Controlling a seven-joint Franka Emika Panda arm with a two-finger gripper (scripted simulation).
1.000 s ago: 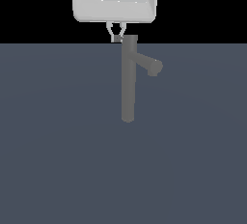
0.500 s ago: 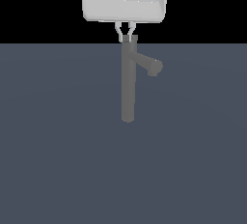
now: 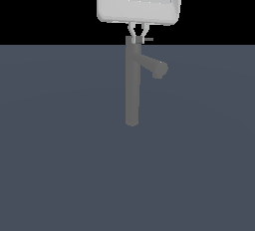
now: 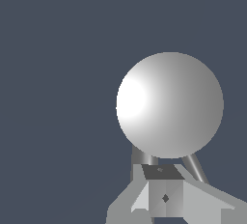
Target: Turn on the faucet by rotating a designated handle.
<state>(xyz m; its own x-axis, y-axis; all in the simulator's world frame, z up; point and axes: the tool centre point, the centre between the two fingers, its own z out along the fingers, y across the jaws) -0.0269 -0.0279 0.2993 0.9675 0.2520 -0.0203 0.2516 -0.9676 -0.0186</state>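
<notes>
While the gripper (image 3: 139,31) hangs directly over the top of the faucet (image 3: 132,85), its two fingers sit a little apart, with a small grey block showing between their tips. The faucet stands upright on the flat grey floor (image 3: 60,165), a slim column with a thick spout (image 3: 153,66) angling down toward the exterior view's right. The handle (image 3: 148,39) is a thin pale rod sticking out sideways from the faucet's top, toward the exterior view's right, just beside the fingertips, which are pushing it.

In the wrist view the faucet's rounded cap (image 4: 170,105) fills the area ahead of the fingers (image 4: 159,196), with the spout and rod partly peeking from beneath it.

By my judgement the turning step is in hand: the handle has already swung from the exterior view's left to its right along with the gripper, which is pushing it round. The next move calls for sweeping further sideways around the column's axis so the rod swings without the fingers slipping over it.
</notes>
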